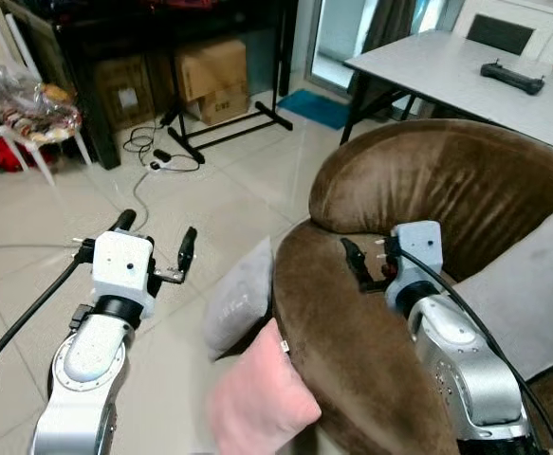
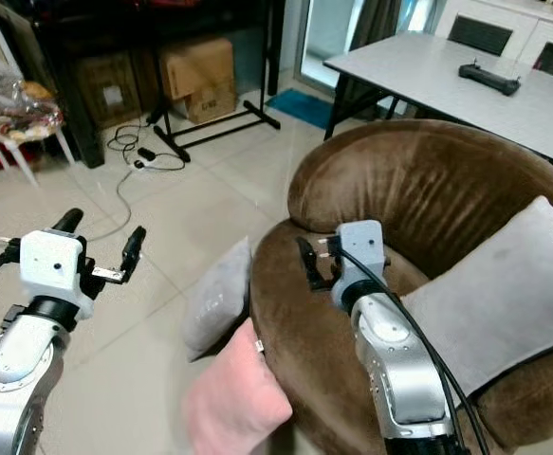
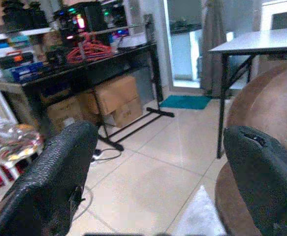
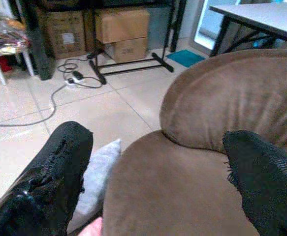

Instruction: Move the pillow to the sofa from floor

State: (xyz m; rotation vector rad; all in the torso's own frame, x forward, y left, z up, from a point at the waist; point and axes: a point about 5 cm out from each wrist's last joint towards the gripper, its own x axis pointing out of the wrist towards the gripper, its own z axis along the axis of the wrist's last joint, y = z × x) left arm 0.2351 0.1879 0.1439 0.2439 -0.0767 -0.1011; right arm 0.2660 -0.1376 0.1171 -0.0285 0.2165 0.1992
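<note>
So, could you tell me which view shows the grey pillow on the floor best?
The left eye view: the grey pillow leans whole against the sofa. The right eye view matches it; both wrist views catch just a corner.

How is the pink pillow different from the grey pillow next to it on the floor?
The pink pillow is pink; the grey pillow is grey. The pink pillow is nearer the robot, the grey pillow farther. The grey pillow stands on edge against the sofa; the pink pillow also touches the sofa, but its lower part is cut off, so its pose is unclear. Both are soft, squarish, and not yet on the sofa.
</note>
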